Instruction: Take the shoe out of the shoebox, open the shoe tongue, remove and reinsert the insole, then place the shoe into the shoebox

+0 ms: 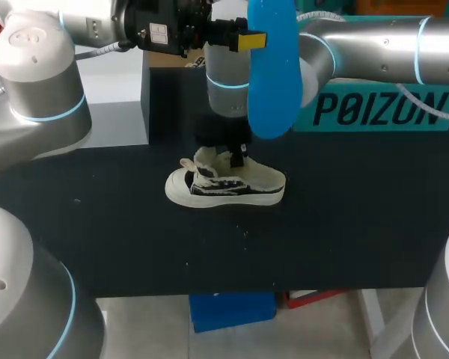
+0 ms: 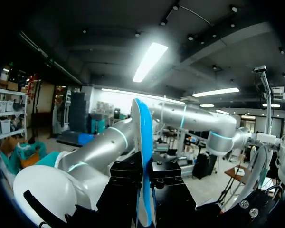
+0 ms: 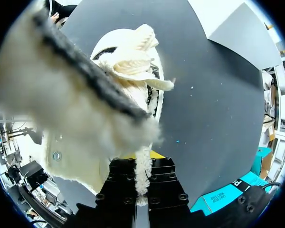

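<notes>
Looking at how things lie, the first part of the job is done. The shoe is out of the shoebox and sits on the black table, about in the middle from side to side and nearer the far edge. The teal shoebox stands behind it at the far edge.

The blue insole is out of the shoe too. The left gripper has its two fingers pressed on the insole from both sides. It holds the insole up in the air, standing on end, high above the shoe and a bit toward the right side.

The right gripper is down at the shoe, right on top of it. Its fingers pinch a fluffy white edge at the shoe's opening. This looks like the tongue or the edge next to it, but I cannot tell which. The opening looks pulled wide, so the tongue step seems done.

What is left, I think: put the insole back inside the shoe, then put the shoe into the shoebox. The insole must come down and point into the opening first.
</notes>
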